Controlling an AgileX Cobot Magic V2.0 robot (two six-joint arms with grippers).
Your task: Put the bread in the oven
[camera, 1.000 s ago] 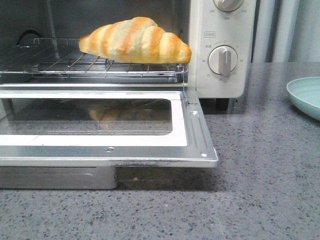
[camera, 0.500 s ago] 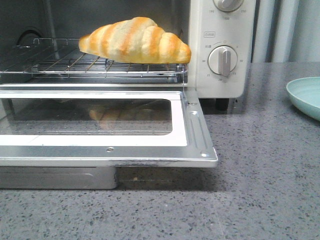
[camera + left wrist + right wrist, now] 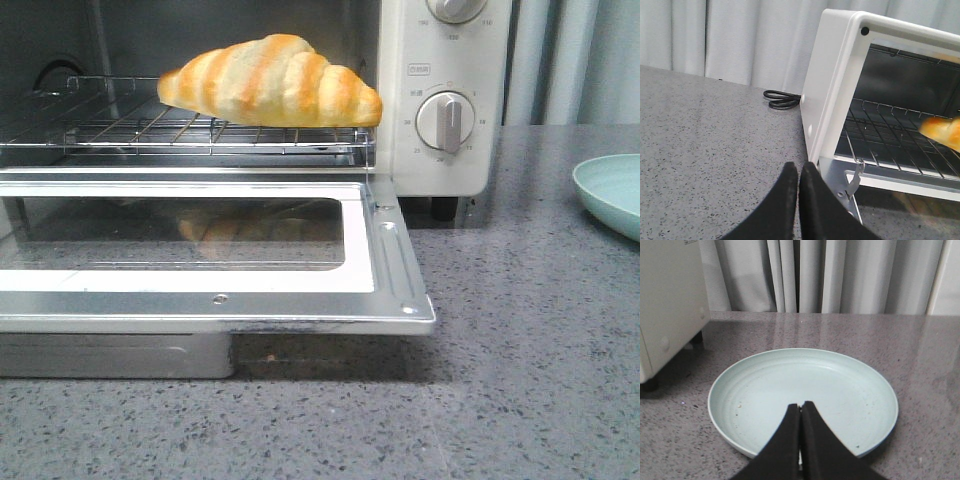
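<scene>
The bread [image 3: 272, 82], a glossy roll striped golden-orange and cream, lies on the wire rack [image 3: 120, 125] inside the cream-white oven [image 3: 440, 100]. The oven's glass door [image 3: 200, 250] hangs fully open and flat. One end of the bread [image 3: 942, 132] shows in the left wrist view. My left gripper [image 3: 799, 166] is shut and empty, low over the counter beside the oven's left front corner [image 3: 812, 145]. Over the pale green plate [image 3: 850, 390], my right gripper [image 3: 800, 405] is shut and holds nothing. Neither gripper shows in the front view.
The plate [image 3: 610, 190] sits on the grey speckled counter to the right of the oven. A black cord [image 3: 781, 99] coils behind the oven's left side. Grey curtains [image 3: 840, 275] hang at the back. The open door juts out toward the counter's front.
</scene>
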